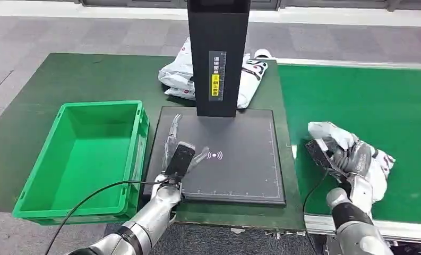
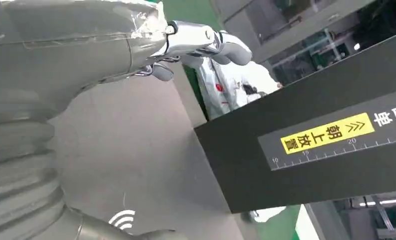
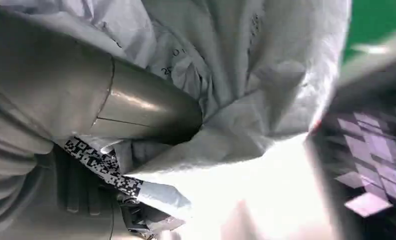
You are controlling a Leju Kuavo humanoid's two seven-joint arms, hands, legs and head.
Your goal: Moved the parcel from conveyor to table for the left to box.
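Even light; blurred, glaring right-wrist view

Black scanner post (image 1: 217,53) over a dark pad (image 1: 234,159), white bags (image 1: 179,74) behind it on the green mat.

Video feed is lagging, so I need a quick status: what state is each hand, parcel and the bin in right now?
Right hand: closed on the white parcel, in the air over the conveyor.
Left hand: open, holding nothing, over the black scan pad.
Green bin: empty.
Parcels behind the scanner post: lying untouched on the table.
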